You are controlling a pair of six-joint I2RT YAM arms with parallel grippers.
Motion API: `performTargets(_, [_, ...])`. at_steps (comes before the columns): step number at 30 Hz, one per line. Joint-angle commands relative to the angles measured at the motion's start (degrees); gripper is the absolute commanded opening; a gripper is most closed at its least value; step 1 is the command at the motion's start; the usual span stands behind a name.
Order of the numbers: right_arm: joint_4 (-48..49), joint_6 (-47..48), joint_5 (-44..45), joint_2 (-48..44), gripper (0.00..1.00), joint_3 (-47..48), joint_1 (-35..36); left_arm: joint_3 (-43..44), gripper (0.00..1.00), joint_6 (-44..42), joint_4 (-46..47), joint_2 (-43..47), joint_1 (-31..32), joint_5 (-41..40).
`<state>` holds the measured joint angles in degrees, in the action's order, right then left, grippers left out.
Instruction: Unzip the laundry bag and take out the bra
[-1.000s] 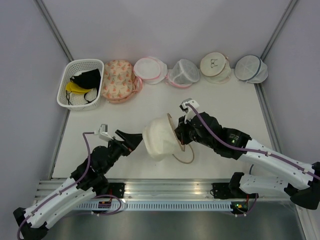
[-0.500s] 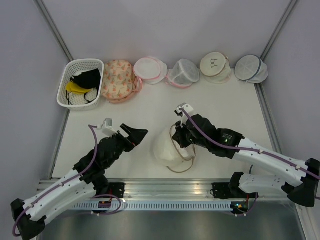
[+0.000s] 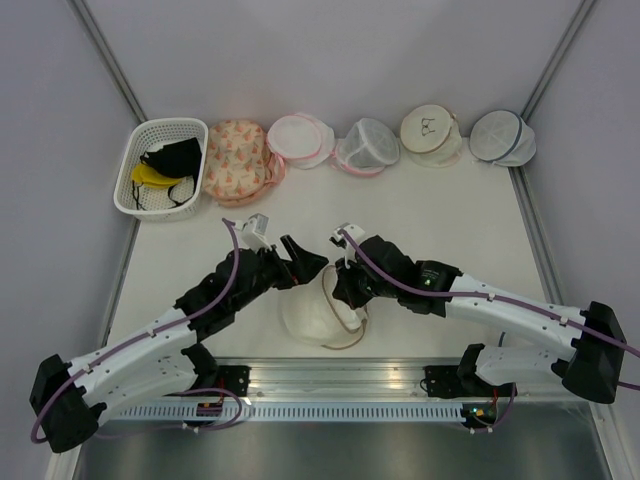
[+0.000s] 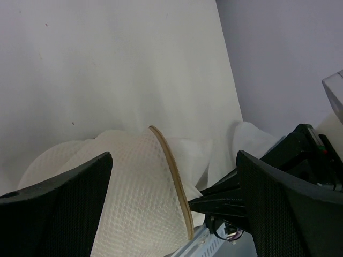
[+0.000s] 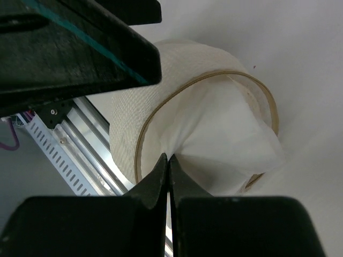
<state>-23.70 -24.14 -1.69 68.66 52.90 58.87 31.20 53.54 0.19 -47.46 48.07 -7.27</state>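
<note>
Now, markings: a small black glasses-like mark (image 3: 428, 124) sits on the flat face of the tan-trimmed round white pouch (image 3: 432, 140) in the back row. It is too small to read as letters.
Task bag: the cream-white mesh dome laundry bag (image 3: 308, 316) with tan zip trim lies near the front edge of the white table (image 3: 450, 215), its ring gaping.
Inside it: the plain white bra (image 5: 225, 134), smooth cloth filling the ring and bulging past one side.
Right gripper (image 5: 169, 158): clenched tight on a fold of that bra at the ring's rim.
Left gripper (image 3: 308, 258): fingers spread wide, holding nothing, poised just above the dome.
Basket: the white lattice plastic basket (image 3: 134, 150) at far left holds a black bra (image 3: 178, 155) and a yellow bra (image 3: 150, 176).
Back row: a peach floral pouch (image 3: 235, 160), a pink-trimmed round pouch (image 3: 300, 140), a second pink-trimmed pouch (image 3: 367, 146), the tan-trimmed round white pouch and a blue-trimmed pouch (image 3: 502, 137).
</note>
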Motion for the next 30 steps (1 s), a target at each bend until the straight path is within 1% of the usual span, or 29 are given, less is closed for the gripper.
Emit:
performTargets(1, [3.40, 0.50, -1.56, 0.07, 0.00, 0.36, 0.02, 2.64, 0.99, -7.74, 1.40, -1.84, 0.09, 3.57])
performTargets(4, [3.66, 0.41, -1.73, 0.33, 0.00, 0.62, 0.02, 3.69, 0.96, -11.26, 0.17, -3.77, 0.09, 4.98])
performTargets(7, [3.84, 0.41, -1.56, 0.77, 0.00, 0.88, 0.02, 6.50, 0.92, -14.07, -7.10, -5.61, 0.44, 3.14])
performTargets(11, [3.58, 0.41, -1.03, 1.21, 0.00, 1.24, 0.02, 8.35, 0.88, -16.62, -10.90, -6.15, 0.62, 1.64])
performTargets(14, [3.31, 0.32, 0.19, 1.30, 0.00, 1.50, 0.02, 8.44, 0.81, -16.89, -11.96, -6.68, 0.62, 2.17])
performTargets(15, [3.05, 0.32, 1.07, 1.38, 0.00, 1.76, 0.02, 8.44, 0.76, -16.89, -11.96, -6.85, 0.62, 2.87])
performTargets(18, [2.26, 0.23, 1.25, 1.21, 0.00, 2.55, 0.02, 8.44, 0.66, -16.80, -12.58, -8.26, 0.62, 4.45])
performTargets(23, [1.99, 0.32, 0.46, 0.86, 0.01, 2.99, 0.02, 8.61, 0.66, -15.92, -12.32, -9.58, 0.88, 5.68])
performTargets(28, [1.65, 0.24, 1.07, 0.86, 0.00, 2.82, 0.02, 9.49, 0.66, -17.24, -12.75, -10.28, 1.41, 5.86])
performTargets(30, [1.21, 0.06, 1.34, 0.60, 0.00, 3.34, 0.10, 10.28, 0.63, -17.59, -14.85, -11.07, 1.41, 5.34])
